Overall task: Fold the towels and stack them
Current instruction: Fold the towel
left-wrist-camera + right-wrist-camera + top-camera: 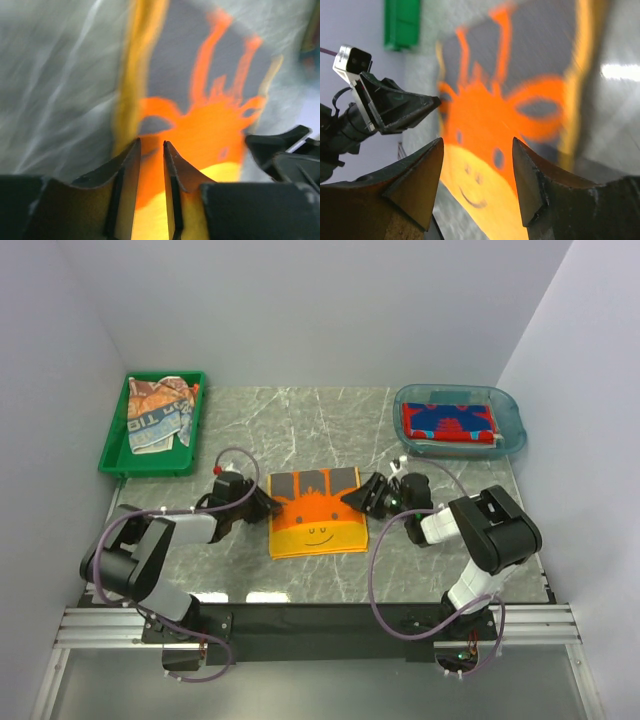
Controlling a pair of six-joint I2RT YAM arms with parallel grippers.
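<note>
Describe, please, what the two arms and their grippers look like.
The left arm and right arm are built of chunky black and pale grey segments, each trailed by a looping purple cable. The left gripper and right gripper are black, each with two pointed fingers showing tan patches.

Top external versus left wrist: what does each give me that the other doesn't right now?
Only top external: the green tray with crumpled towels, and the blue tub holding a red towel. Only left wrist: the left tool up close, jaws a narrow slit apart over the orange-face towel. Both: that towel flat on the table, with the right tool at its opposite edge.
</note>
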